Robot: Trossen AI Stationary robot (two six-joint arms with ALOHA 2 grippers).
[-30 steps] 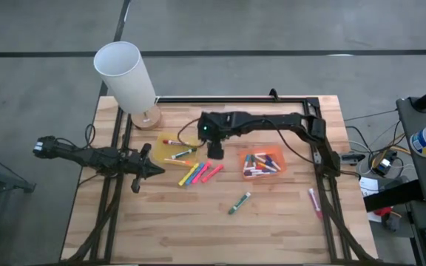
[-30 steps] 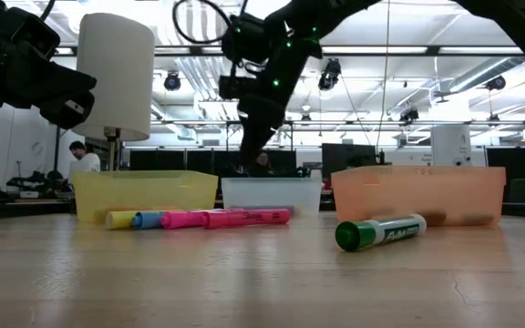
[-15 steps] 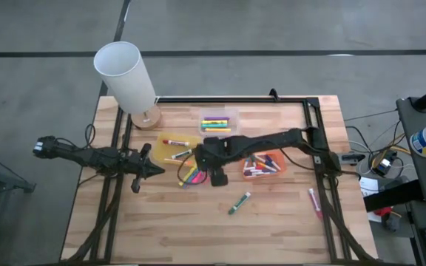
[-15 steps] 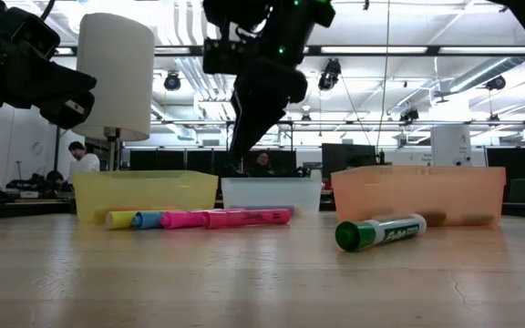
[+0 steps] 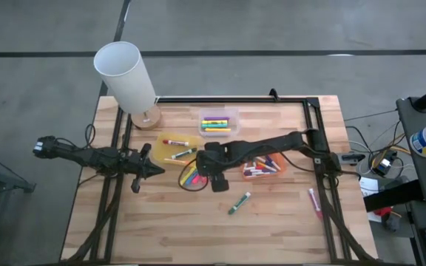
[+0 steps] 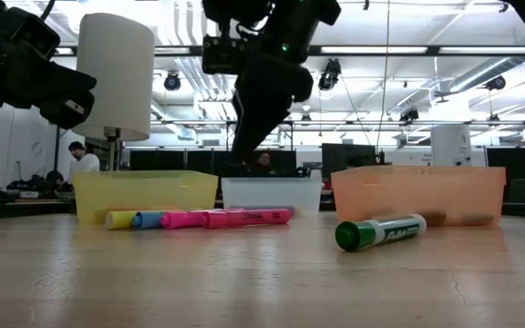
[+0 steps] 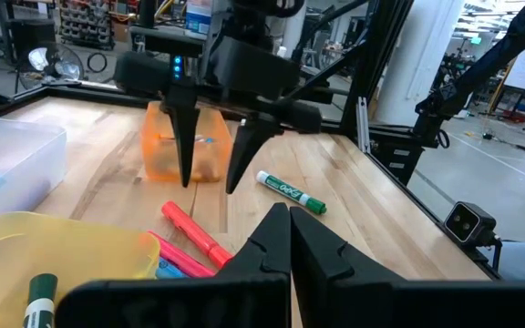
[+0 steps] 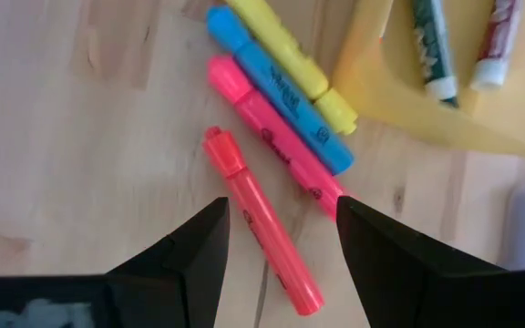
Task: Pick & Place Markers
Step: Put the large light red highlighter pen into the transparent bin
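Several loose markers, yellow, blue, pink and red [image 8: 262, 228], lie side by side on the wooden table [image 5: 191, 175], next to the yellow tray [image 5: 176, 148]. A green marker [image 5: 239, 202] lies alone nearer the front edge, and a pink one [image 5: 314, 201] near the right rail. My right gripper [image 8: 281, 205] hangs open above the loose markers, pointing steeply down, its fingers on either side of the red one and clear of it [image 7: 208, 182]. My left gripper [image 5: 150, 170] waits shut over the table's left side.
Three trays hold markers: the yellow tray, a clear one [image 5: 219, 122] at the back and an orange one [image 5: 261, 164] under my right arm. A white cylinder [image 5: 124, 74] on a wooden foot stands at the far left corner. Black rails [image 5: 324, 185] frame the table.
My right gripper has swung from above the clear tray toward the table's near edge and now hangs over the loose markers, still open. Most of the move fell in the first half second. No marker has moved.
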